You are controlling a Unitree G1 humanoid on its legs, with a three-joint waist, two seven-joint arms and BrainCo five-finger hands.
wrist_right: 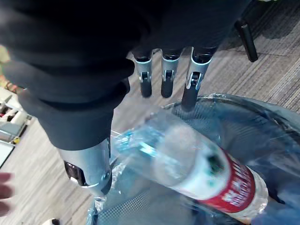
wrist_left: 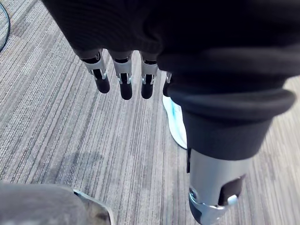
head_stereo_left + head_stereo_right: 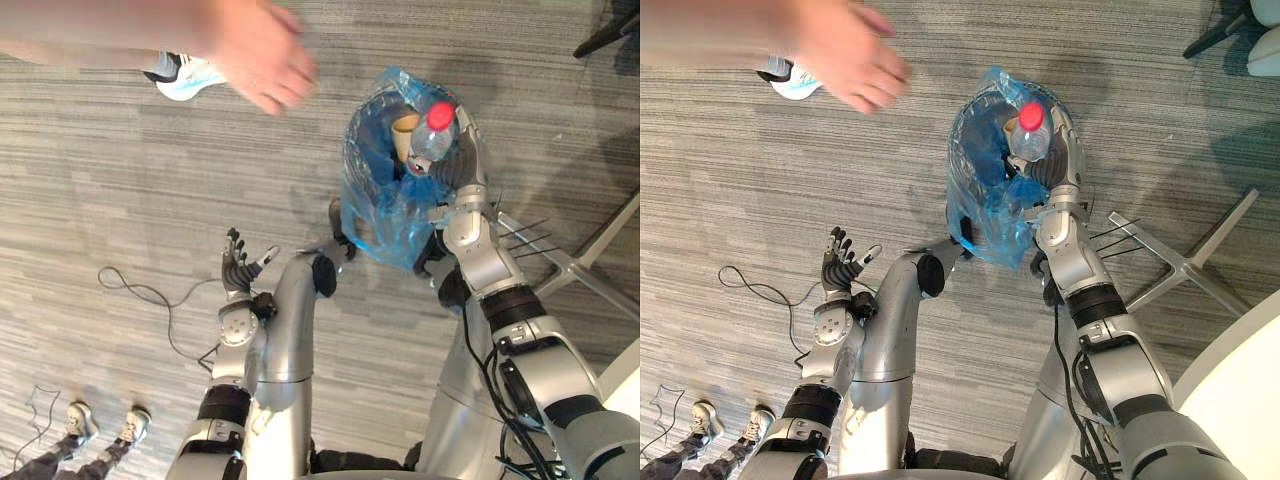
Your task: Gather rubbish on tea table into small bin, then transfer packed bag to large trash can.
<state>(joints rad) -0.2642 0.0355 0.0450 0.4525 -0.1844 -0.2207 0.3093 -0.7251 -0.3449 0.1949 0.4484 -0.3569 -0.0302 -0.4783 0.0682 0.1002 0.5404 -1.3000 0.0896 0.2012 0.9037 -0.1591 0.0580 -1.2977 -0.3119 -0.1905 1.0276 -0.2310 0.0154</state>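
A small bin lined with a blue bag [image 3: 385, 210] stands on the carpet in front of me. Inside it lies a paper cup [image 3: 404, 130]. A clear plastic bottle [image 3: 432, 138] with a red cap and red label hangs over the bin's mouth, lying against my right hand [image 3: 468, 160]. In the right wrist view the bottle [image 1: 206, 168] lies across below the hand, above the bin's rim [image 1: 262, 105]; the fingers [image 1: 166, 77] point straight out, not curled round it. My left hand [image 3: 238, 265] is open with spread fingers, over bare carpet left of the bin.
A person's hand [image 3: 260, 60] reaches in at the top left, above a white shoe [image 3: 185, 75]. Another person's shoes [image 3: 80, 420] stand at the lower left. Metal chair legs [image 3: 570, 260] spread to the right of the bin, and a white table edge [image 3: 1240, 380] lies beyond.
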